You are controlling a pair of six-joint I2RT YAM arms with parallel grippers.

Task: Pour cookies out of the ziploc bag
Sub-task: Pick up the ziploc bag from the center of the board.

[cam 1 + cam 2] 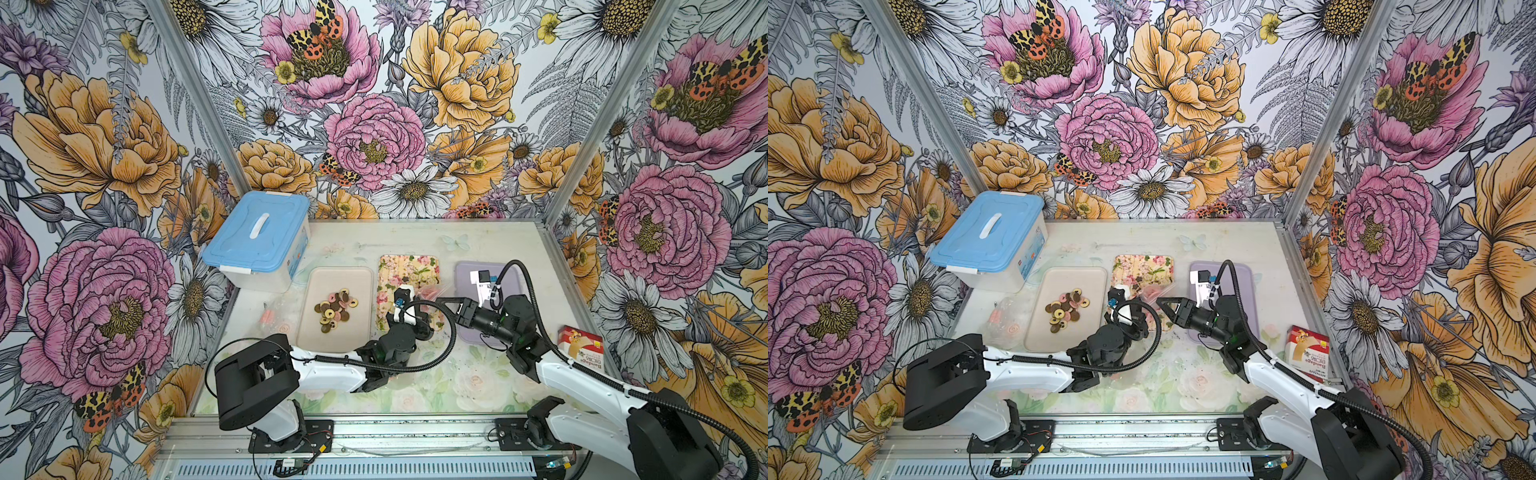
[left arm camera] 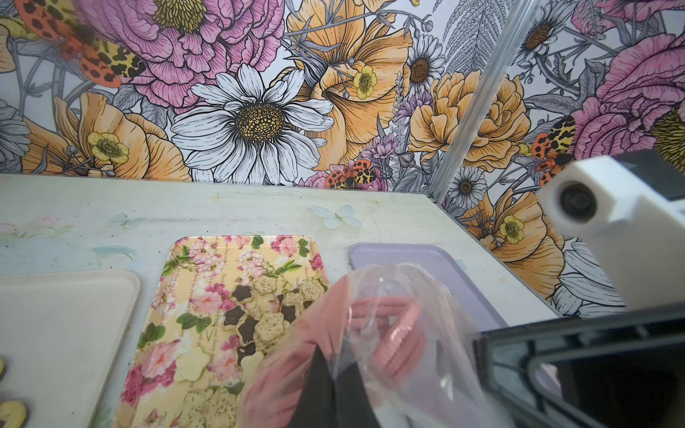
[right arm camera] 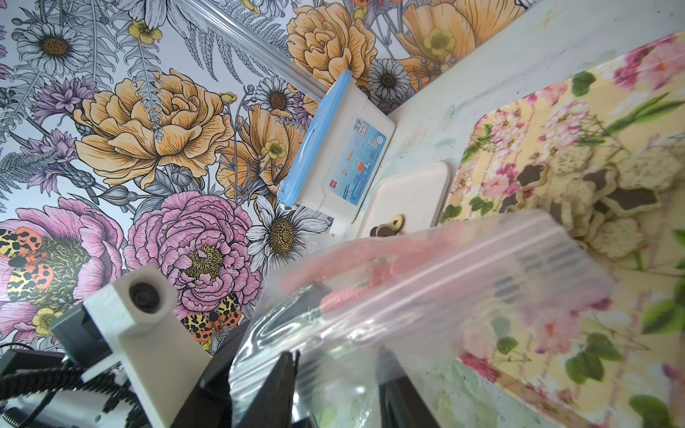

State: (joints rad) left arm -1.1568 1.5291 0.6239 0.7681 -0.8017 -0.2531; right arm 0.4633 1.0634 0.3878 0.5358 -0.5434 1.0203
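Clear ziploc bag [image 2: 385,333] w/ pink zip strip, crumpled, held up off worktop betw floral & purple trays; long pink stick cookies [image 2: 389,326] still inside. Star cookies [image 2: 259,318], dark + cream, piled on floral tray. Ring/round cookies [image 1: 334,309], brown/pink/cream, heaped on beige tray.

A staged robot test booth in a lab is shown, not a home. The worktop [image 1: 490,241] is enclosed on three sides by panels [image 1: 374,104] printed with large flowers, held in bare aluminium posts [image 1: 195,104]. Two robot arms [image 1: 328,365] are bolted to a metal rail [image 1: 415,436] at the front edge, with loose cables [image 1: 291,465] left exposed.
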